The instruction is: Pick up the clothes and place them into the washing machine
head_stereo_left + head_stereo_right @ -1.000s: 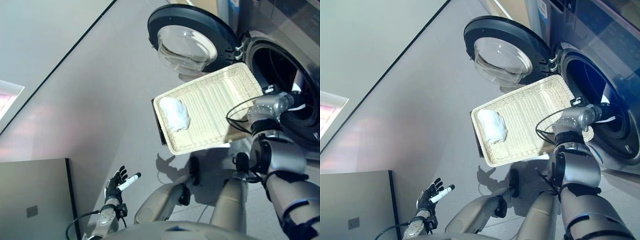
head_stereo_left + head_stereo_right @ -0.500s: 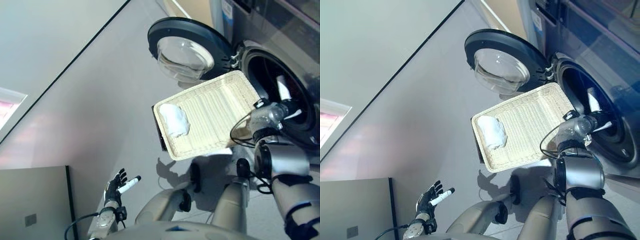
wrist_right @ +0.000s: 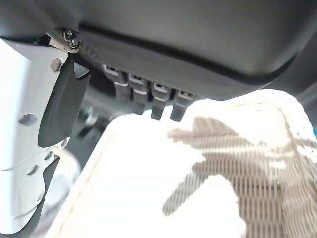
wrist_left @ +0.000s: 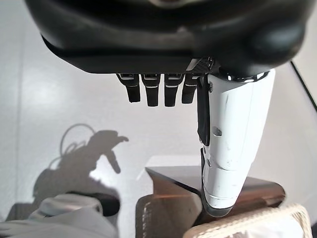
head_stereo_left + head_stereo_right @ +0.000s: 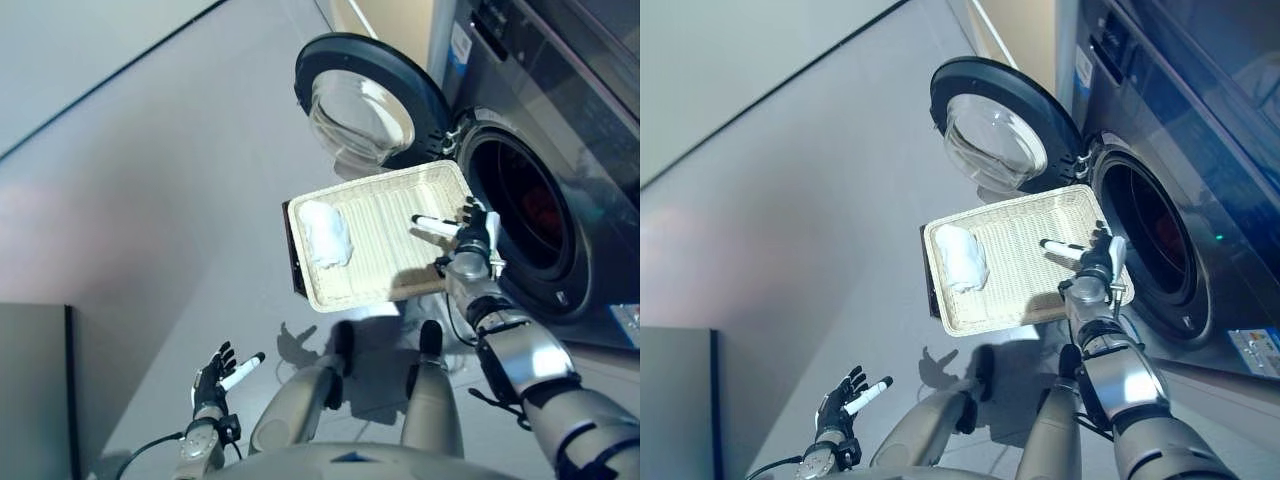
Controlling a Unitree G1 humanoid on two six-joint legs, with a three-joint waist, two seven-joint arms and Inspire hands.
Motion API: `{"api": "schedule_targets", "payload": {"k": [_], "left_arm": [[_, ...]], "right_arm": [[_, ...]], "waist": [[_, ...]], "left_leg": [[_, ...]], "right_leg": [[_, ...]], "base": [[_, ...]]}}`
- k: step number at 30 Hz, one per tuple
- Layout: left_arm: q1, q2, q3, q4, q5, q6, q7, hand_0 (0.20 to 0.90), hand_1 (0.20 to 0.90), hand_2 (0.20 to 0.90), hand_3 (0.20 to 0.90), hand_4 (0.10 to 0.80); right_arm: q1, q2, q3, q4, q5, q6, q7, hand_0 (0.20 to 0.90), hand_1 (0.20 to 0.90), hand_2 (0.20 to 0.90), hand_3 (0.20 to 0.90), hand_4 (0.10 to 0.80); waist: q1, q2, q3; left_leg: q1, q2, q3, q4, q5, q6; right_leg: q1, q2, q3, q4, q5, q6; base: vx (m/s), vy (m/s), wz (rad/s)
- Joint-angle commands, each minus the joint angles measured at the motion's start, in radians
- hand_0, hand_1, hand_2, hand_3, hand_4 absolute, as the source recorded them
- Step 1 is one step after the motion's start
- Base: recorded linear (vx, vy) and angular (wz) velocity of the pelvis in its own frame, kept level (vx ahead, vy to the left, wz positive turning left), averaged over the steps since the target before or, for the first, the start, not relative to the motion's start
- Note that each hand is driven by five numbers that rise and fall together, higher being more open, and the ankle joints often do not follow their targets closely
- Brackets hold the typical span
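A folded white cloth (image 5: 322, 235) lies at the left end of a shallow wicker basket (image 5: 385, 262), which rests on a dark stand before the washing machine. The machine's round door (image 5: 365, 100) is swung open and its drum opening (image 5: 520, 210) is dark, with something reddish deep inside. My right hand (image 5: 470, 243) hovers over the basket's right end, open and empty, its white-covered thumb pointing toward the cloth. The right wrist view shows its straight fingers (image 3: 158, 101) above the weave. Far from the basket, high above the floor, my left hand (image 5: 214, 375) is open and holds nothing.
The dark stand (image 4: 223, 188) under the basket shows beyond my left thumb. A grey cabinet top (image 5: 30, 390) fills the lower left corner. Grey floor stretches left of the basket and the machine's front panel (image 5: 1160, 90) rises on the right.
My right hand has come back from the drum opening and now hovers over the basket's right end. The camera has shifted. The left hand stays as it was.
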Motion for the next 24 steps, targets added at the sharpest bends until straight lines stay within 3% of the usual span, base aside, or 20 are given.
{"api": "schedule_targets", "payload": {"k": [1,8,18,19,24], "left_arm": [[-0.025,0.110,0.087,0.024,-0.020,-0.044,0.046,0.900,0.900,0.900,0.900,0.800],[-0.058,0.156,0.142,-0.051,-0.004,-0.055,0.091,0.900,0.900,0.900,0.900,0.800],[-0.105,0.244,0.210,-0.188,0.110,-0.036,0.165,0.900,0.900,0.900,0.900,0.800],[-0.112,0.253,0.213,-0.185,0.119,-0.033,0.168,0.900,0.900,0.900,0.900,0.800],[-0.162,0.296,0.250,-0.213,0.121,-0.032,0.194,0.900,0.900,0.900,0.900,0.800]], "right_arm": [[-0.064,-0.018,0.060,-0.066,-0.065,-0.041,-0.007,0.900,0.900,0.900,0.900,0.800],[-0.096,0.024,0.063,-0.013,-0.067,-0.034,-0.032,0.900,0.900,0.900,0.900,0.800],[-0.151,0.090,0.070,0.064,-0.020,-0.043,-0.057,0.900,0.900,0.900,0.900,0.800],[-0.156,0.098,0.071,0.073,-0.019,-0.041,-0.060,0.900,0.900,0.900,0.900,0.800],[-0.195,0.113,0.075,0.096,-0.011,-0.037,-0.067,0.900,0.900,0.900,0.900,0.800]], "waist": [[0.020,-0.025,0.004],[0.051,-0.084,0.049],[0.115,-0.156,0.111],[0.121,-0.163,0.112],[0.148,-0.178,0.139]], "left_leg": [[-0.084,0.006,-0.012,0.040,0.008,-0.058],[-0.117,0.009,-0.049,0.086,0.005,-0.062],[-0.246,0.008,-0.112,0.297,-0.072,-0.065],[-0.244,0.005,-0.120,0.319,-0.114,-0.066],[-0.276,-0.008,-0.149,0.364,-0.133,-0.058]], "right_leg": [[0.099,-0.001,-0.031,-0.076,0.001,-0.022],[0.094,-0.006,-0.085,-0.041,-0.015,-0.031],[0.018,-0.004,-0.182,0.158,-0.124,-0.053],[0.023,-0.002,-0.178,0.181,-0.163,-0.046],[0.010,-0.005,-0.198,0.222,-0.188,-0.049]], "base": [[-0.042,-0.058,0.17],[-0.037,-0.071,0.27],[0.019,-0.048,0.30],[0.143,-0.045,0.23],[0.052,-0.025,0.13]]}}
